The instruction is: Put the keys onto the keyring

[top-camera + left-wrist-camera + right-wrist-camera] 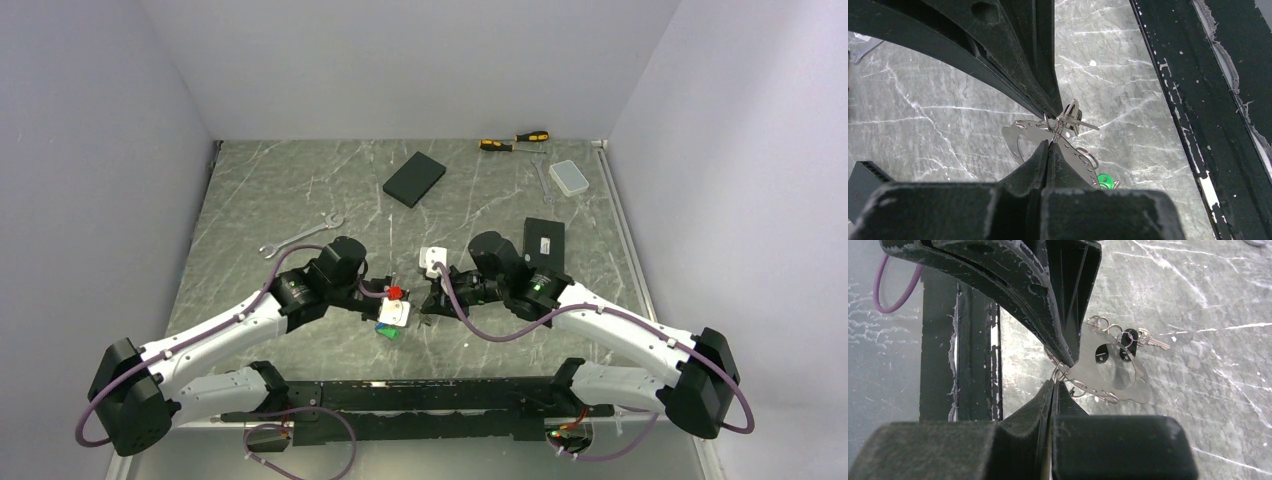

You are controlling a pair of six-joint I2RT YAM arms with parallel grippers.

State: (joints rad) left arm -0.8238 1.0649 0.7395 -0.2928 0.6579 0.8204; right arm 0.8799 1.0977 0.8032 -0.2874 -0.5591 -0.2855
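Top view hides both sets of tips and the keyring (pixel 1120 377) under the wrists, but a green and a blue key head (pixel 390 333) show by the left gripper (pixel 1052 128). Left is pressed together, nipping a small wire ring (pixel 1054 133). Right gripper (pixel 1062 372) does the same, can't tell if it's the same ring. Keyring sits just past the tips: flat shiny oval, holes along the rim, keys (pixel 1140 338) at its far side

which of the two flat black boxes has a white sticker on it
The right-hand black box, the nearer one, shows a small white label. The rear black box, tilted and more central, is plain.
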